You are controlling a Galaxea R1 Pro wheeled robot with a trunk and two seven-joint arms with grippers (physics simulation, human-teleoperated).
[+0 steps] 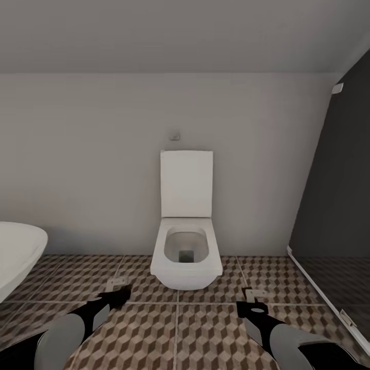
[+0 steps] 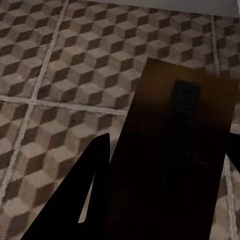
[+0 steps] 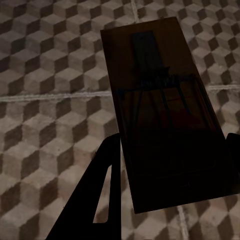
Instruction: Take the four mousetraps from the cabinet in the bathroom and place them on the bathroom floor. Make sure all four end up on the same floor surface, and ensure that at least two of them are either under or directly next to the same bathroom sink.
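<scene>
Nearest us, our left gripper (image 1: 119,294) is clamped on a mousetrap (image 2: 175,150), its dark fingers (image 2: 87,195) on either side of the board, hanging above the bathroom floor (image 1: 177,329). Beyond it, at the far left, a curved white sink (image 1: 15,254) edges in. Centre stands the toilet (image 1: 186,241), lid up, against the wall. Further right, our right gripper (image 1: 252,303) likewise holds a second mousetrap (image 3: 162,110) over the tiles. We judge two traps are carried but not yet laid; the sink must still be reached, and two traps remain to fetch.
</scene>
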